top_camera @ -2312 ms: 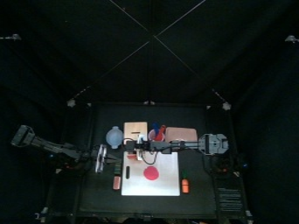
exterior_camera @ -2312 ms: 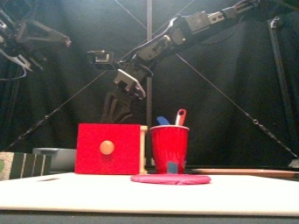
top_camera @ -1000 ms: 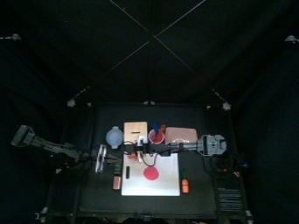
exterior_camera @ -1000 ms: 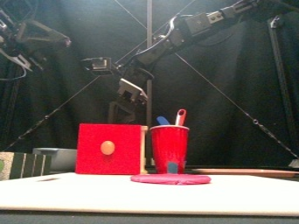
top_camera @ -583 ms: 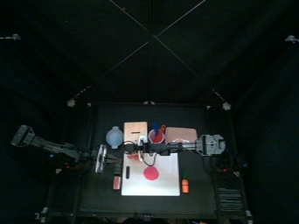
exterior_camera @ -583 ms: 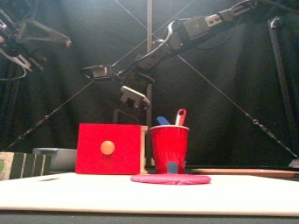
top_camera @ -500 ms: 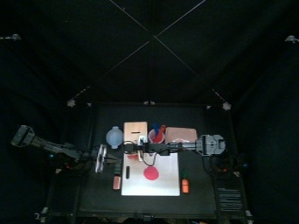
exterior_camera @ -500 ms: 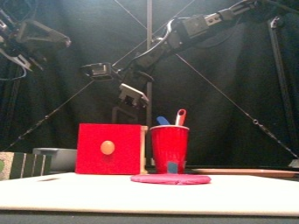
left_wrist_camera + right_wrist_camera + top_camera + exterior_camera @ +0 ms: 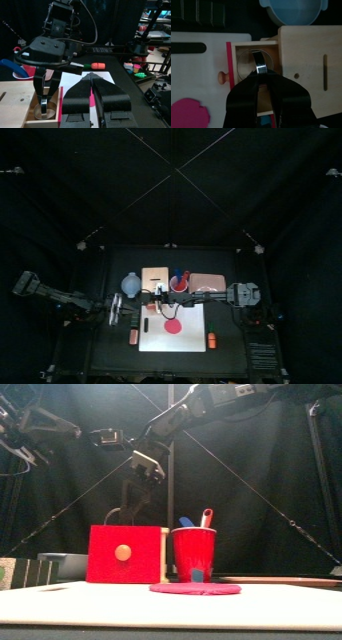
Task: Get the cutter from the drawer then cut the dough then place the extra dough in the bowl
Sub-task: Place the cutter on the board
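Note:
The wooden box (image 9: 154, 278) stands at the back left of the white board (image 9: 187, 340), its red drawer (image 9: 230, 64) pulled out. The round metal cutter (image 9: 256, 56) is being lifted out of the drawer, also visible in the left wrist view as the cutter (image 9: 45, 106). My right gripper (image 9: 261, 71) is over the drawer, shut on the cutter's wire handle. In the front view the right gripper (image 9: 143, 468) hangs high above the drawer front (image 9: 123, 554). A pink dough disc (image 9: 171, 328) lies flat on the board. The blue-grey bowl (image 9: 131, 283) is left of the box. My left gripper (image 9: 90, 76) rests shut at the table's left.
A red cup (image 9: 194, 550) with a blue and a red toy knife stands right of the box, and the pink tray (image 9: 207, 281) lies beyond it. Small toy foods lie at the board's left (image 9: 132, 337) and right (image 9: 211, 340) edges.
The right gripper dipped toward the drawer, then rose higher in the front view. The left arm has not moved.

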Action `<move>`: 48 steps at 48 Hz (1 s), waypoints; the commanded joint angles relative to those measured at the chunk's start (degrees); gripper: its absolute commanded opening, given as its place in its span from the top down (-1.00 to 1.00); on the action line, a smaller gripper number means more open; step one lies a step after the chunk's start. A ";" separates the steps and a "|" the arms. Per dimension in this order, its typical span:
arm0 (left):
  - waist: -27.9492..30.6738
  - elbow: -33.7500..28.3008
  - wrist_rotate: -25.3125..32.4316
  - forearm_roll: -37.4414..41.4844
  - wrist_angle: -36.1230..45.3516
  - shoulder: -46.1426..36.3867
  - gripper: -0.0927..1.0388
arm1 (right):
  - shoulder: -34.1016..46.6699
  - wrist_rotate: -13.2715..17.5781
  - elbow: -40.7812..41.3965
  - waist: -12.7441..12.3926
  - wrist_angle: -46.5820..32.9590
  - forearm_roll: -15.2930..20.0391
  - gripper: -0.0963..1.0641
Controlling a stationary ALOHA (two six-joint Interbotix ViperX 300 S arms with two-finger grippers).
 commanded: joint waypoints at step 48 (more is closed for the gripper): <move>1.76 -0.79 0.00 -2.64 -0.35 2.37 0.16 | -31.99 25.84 27.69 12.39 10.20 -8.26 -0.05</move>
